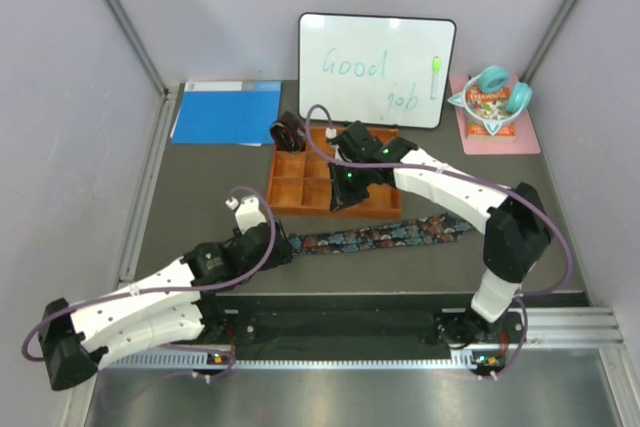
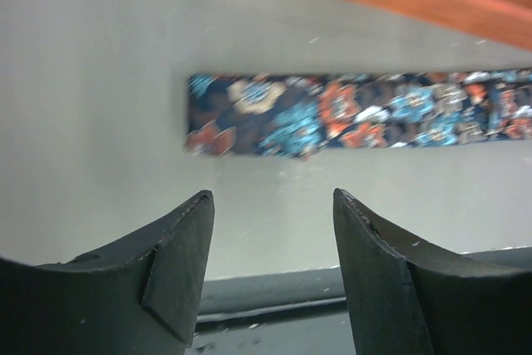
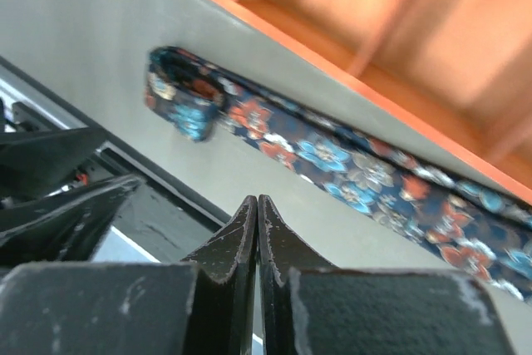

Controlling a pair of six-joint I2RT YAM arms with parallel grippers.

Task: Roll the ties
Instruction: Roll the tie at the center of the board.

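Gaping left pincer (image 2: 273,199), unrolled tie (image 2: 357,114)

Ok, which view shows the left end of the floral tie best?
Right wrist: the floral tie is sharpest there, its end apparently folded over itself. Left wrist shows the same end blurred, beyond the open left claw. Top external shows most of the strip, small, in front of the orange tray.

The whiteboard (image 1: 376,69) reads "Good job" in green handwriting.
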